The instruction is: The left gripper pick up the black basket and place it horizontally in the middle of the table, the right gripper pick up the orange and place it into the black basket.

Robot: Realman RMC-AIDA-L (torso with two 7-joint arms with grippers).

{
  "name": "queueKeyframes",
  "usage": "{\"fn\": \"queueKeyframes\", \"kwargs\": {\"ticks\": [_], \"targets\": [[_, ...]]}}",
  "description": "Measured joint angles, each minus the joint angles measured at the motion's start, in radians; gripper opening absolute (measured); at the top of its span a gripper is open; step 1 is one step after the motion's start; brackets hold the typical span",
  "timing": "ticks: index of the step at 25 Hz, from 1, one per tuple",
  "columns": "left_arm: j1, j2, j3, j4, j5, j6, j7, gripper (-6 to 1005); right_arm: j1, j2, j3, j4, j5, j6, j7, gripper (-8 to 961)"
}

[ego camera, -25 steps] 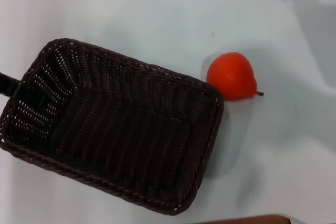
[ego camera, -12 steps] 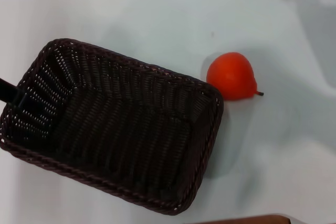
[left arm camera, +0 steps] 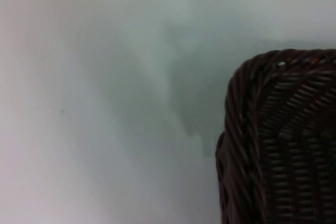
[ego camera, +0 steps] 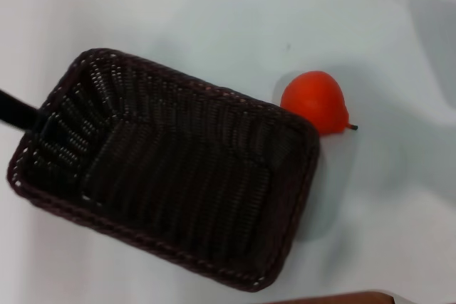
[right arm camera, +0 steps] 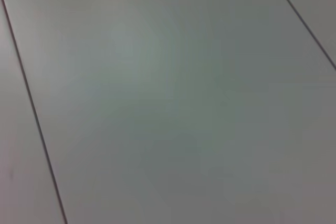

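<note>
The black basket (ego camera: pixel 171 176) is seen in the head view on the white table (ego camera: pixel 214 19), lying at a slant with its long axis running from upper left to lower right, open side up, nothing inside it. Its left short end is met by the left gripper (ego camera: pixel 18 110), of which only a black piece is seen coming in from the left edge and reaching the braided rim; whether its fingers are spread or pinching the rim cannot be told. The orange (ego camera: pixel 315 102) is seen on the table just beside the basket's upper right corner, very close to or touching the rim, its short dark stem pointed to the right, away from the basket. In the left wrist view one rounded corner of the basket (left arm camera: pixel 281 140) is shown against the pale table (left arm camera: pixel 105 103). The right gripper is not seen in any view; only bare pale surface crossed by thin dark lines is shown by the right wrist view
</note>
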Motion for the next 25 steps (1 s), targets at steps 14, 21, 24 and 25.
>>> {"fn": "queueKeyframes", "kwargs": {"ticks": [14, 21, 24, 25], "targets": [[-0.085, 0.007, -0.252, 0.160, -0.164, 0.048, -0.307, 191, 0.080, -0.007, 0.002, -0.144, -0.002, -0.227, -0.002, 924], [-0.068, 0.036, -0.283, 0.161, -0.145, 0.078, -0.347, 205, 0.104, -0.016, -0.005, -0.168, -0.004, -0.276, -0.007, 924], [-0.041, 0.044, -0.293, 0.157, -0.146, 0.104, -0.364, 212, 0.105, -0.017, -0.006, -0.173, -0.005, -0.278, -0.008, 924], [-0.033, 0.044, -0.297, 0.157, -0.147, 0.109, -0.366, 214, 0.105, -0.017, -0.006, -0.173, -0.005, -0.278, -0.008, 924]]}}
